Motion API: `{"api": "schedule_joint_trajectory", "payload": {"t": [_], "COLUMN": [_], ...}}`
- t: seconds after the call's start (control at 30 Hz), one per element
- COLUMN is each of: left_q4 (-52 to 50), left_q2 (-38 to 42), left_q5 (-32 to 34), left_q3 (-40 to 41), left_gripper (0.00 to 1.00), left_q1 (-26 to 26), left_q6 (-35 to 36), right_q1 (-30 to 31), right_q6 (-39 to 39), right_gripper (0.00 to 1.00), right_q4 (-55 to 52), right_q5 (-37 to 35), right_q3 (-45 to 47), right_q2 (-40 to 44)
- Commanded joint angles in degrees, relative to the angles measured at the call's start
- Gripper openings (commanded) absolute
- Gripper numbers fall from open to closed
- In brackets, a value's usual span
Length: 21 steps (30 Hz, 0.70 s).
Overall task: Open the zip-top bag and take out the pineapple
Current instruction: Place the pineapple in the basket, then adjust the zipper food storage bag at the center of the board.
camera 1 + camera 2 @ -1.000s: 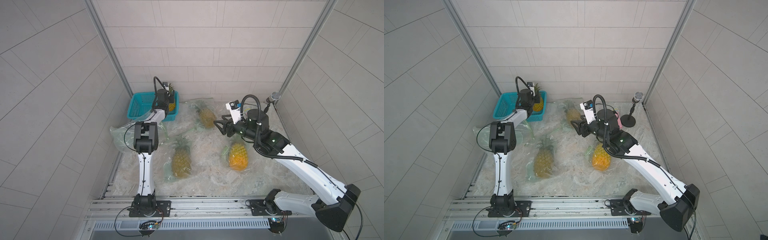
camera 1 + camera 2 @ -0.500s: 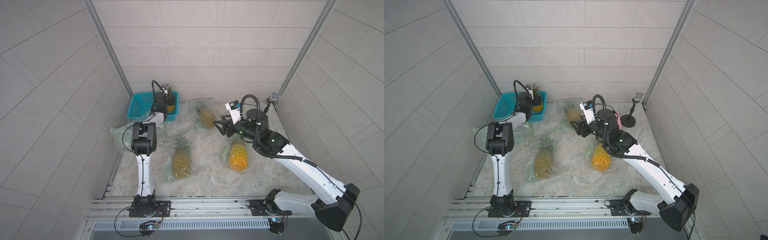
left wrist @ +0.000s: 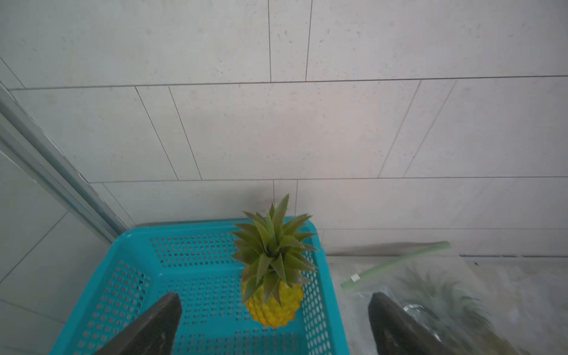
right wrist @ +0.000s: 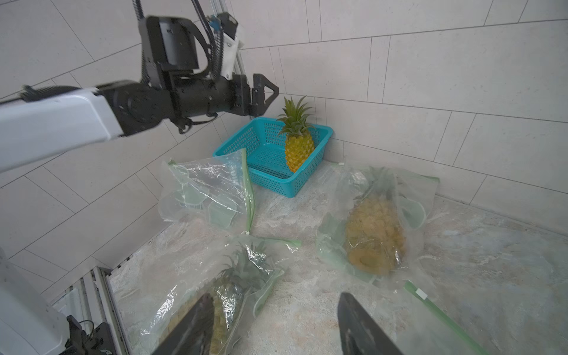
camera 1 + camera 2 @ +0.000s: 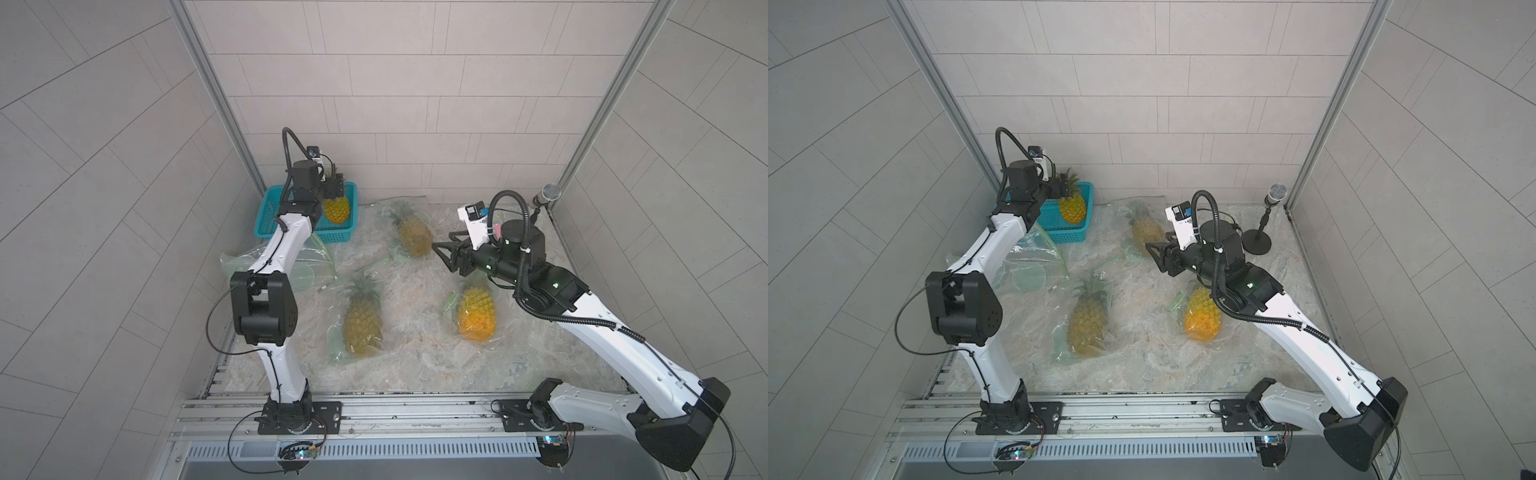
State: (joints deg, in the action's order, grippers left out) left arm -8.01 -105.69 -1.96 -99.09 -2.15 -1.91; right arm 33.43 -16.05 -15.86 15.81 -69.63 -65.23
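Robot lab cell: tiled enclosure walls (image 5: 415, 104), aluminium mounting rail (image 5: 395, 411).

The basket (image 3: 196, 246) is bright teal, its walls and floor pierced by a regular grid of small holes. The bare pineapple (image 3: 273, 307) is lemon yellow with a diamond-scale pattern, under an olive-green crown (image 3: 273, 249). The bagged fruits look duller: the middle pineapple (image 5: 362, 324) golden ochre, the far pineapple (image 5: 413, 237) brownish gold, the pineapple by the right arm (image 5: 477, 316) orange-yellow. The empty bag (image 4: 209, 187) is clear and glossy with a pale green zip strip (image 4: 247, 190). The table (image 5: 415, 365) is mottled beige and grey. The walls (image 5: 415, 83) are pale grey tiles with thin dark joints. The arms are white and black; the left claw (image 4: 270, 92) and right claw (image 4: 275, 298) are matte black.
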Motion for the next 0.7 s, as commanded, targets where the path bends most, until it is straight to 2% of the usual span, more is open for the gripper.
{"api": "schedule_joint_trajectory", "payload": {"t": [0.0,0.13,0.2,0.37,0.53,0.67], "left_q4": [-19.8,-25.2,-27.7,-36.4,-38.9,-40.8], "left_q2": [4.7,11.0,14.1,19.3,23.6,24.0], "left_q5": [-4.4,-11.5,-12.6,-10.8,-8.4,-7.5], "left_q3": [0.8,6.0,8.5,11.8,17.7,20.3], "left_gripper": [1.00,0.93,0.92,0.90,0.89,0.88], "left_q1": [-0.1,-0.2,-0.8,-2.7,-5.0,-6.9], "left_q6": [-7.8,-13.1,-15.8,-15.5,-14.3,-13.6], "right_q1": [-1.2,-3.3,-4.6,-8.4,-9.6,-9.7], "right_q6": [0.8,1.6,2.0,2.1,3.5,4.0], "right_gripper": [0.66,0.66,0.66,0.66,0.66,0.67], "right_q4": [-3.0,-5.5,-6.8,-9.2,-10.3,-10.8], "right_q5": [-0.4,0.9,1.2,3.7,4.7,5.6], "right_q3": [-1.1,-0.9,-0.5,1.3,3.0,3.6], "right_q2": [0.2,-0.2,-0.3,-0.1,-0.2,-0.7]}}
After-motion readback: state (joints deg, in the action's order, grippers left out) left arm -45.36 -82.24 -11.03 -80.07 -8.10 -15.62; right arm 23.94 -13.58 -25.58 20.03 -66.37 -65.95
